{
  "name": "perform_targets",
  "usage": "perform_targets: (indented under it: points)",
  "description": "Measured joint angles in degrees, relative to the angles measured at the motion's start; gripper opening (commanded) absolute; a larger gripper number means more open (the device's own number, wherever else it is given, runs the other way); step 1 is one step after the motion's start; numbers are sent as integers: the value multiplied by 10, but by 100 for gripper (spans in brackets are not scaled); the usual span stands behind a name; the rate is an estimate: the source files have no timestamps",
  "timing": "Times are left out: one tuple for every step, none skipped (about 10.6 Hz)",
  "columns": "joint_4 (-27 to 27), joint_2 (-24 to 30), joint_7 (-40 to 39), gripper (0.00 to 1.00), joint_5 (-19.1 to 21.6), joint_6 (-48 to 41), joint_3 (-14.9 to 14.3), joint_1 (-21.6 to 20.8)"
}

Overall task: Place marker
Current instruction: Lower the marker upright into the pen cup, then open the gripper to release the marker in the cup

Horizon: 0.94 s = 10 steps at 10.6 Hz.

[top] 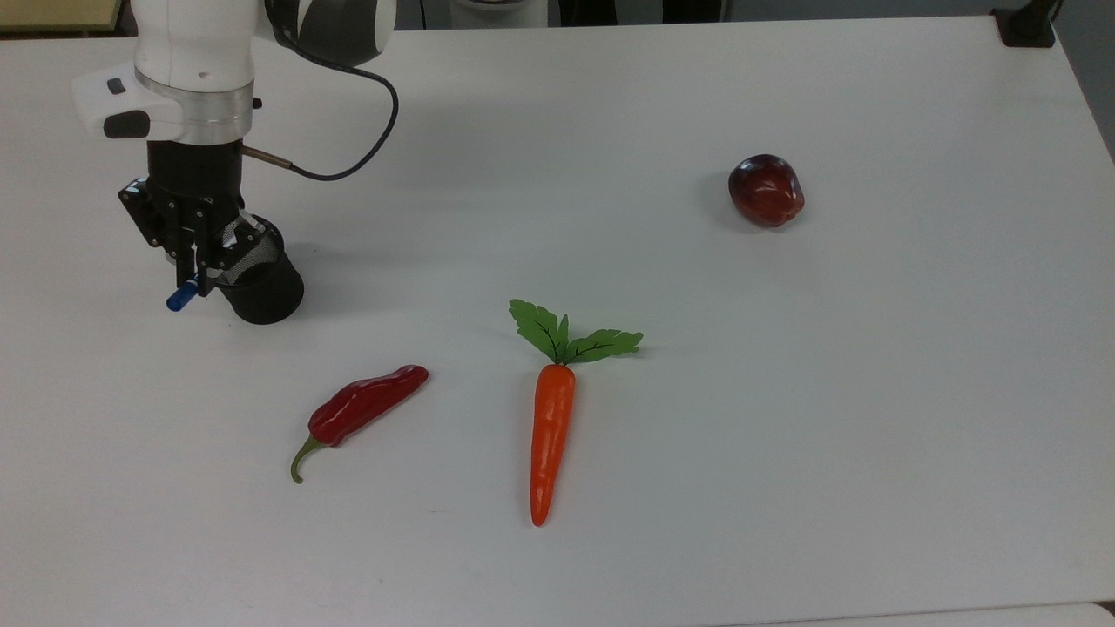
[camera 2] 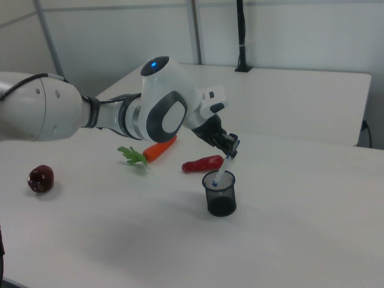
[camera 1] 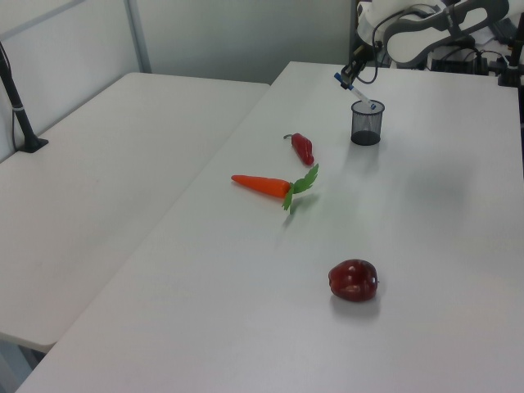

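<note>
Right view, frame centre: gripper (camera 2: 231, 147) clenched on the marker (camera 2: 222, 169), held tilted with its lower tip at the mesh pen cup (camera 2: 219, 193) rim, evidently angled for insertion.
</note>
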State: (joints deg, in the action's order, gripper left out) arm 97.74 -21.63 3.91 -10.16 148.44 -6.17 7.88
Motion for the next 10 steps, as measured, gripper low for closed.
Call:
perform_targets:
  points:
    - [4,0,0,12,0,0,0,0]
    - [5,0,0,15,0,0,0,0]
    - [5,0,0,21,0,0,0,0]
    - [6,0,0,38,0,0,0,0]
    - [6,0,0,63,0,0,0,0]
    - [6,0,0,95,0,0,0,0]
    - [6,0,0,100,0,0,0,0]
    - [6,0,0,100,0,0,0,0]
    - [6,1,0,100,0,0,0,0]
    - [6,2,0,100,0,0,0,0]
